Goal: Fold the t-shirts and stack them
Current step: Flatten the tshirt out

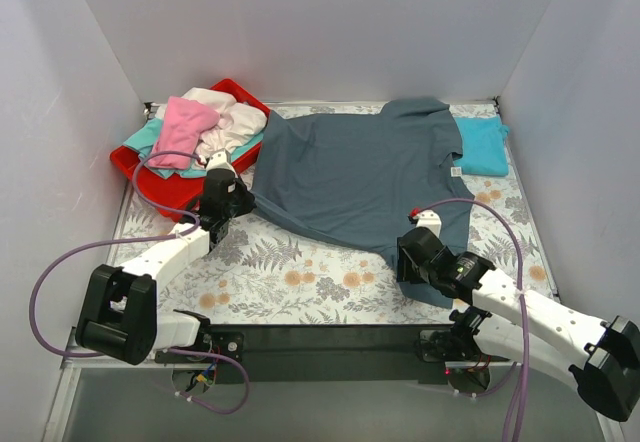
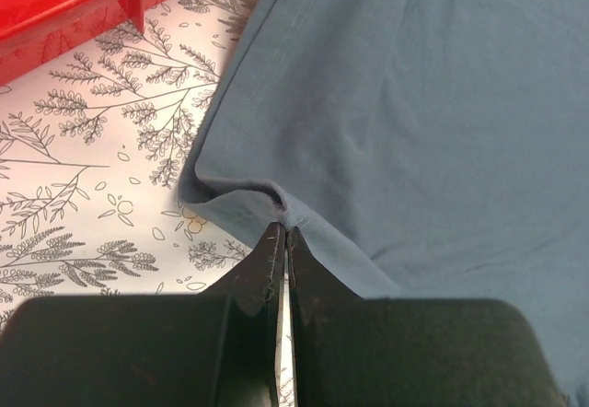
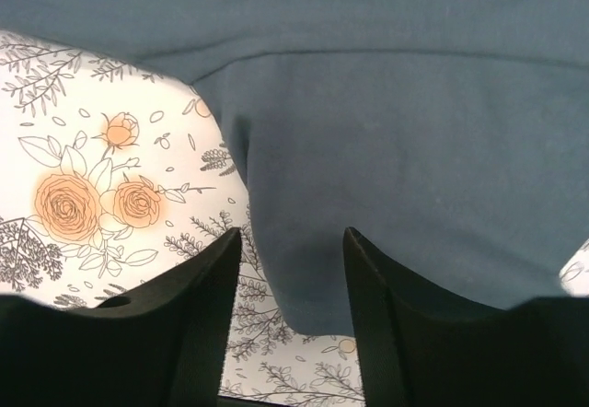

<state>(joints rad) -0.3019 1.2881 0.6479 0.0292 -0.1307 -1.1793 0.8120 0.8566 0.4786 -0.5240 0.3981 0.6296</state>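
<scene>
The large slate grey-blue t-shirt lies spread on the floral table cover. My left gripper is shut on its left edge; in the left wrist view the jaws pinch a bunched fold of the hem. My right gripper is open at the shirt's near right corner; in the right wrist view the corner of cloth lies between the two fingers. A folded turquoise t-shirt lies at the back right. Pink, cream-white and teal shirts are piled in the red tray.
The red plastic tray stands at the back left, its rim also in the left wrist view. White walls enclose the table on three sides. Purple cables loop from both arms over the floral cover.
</scene>
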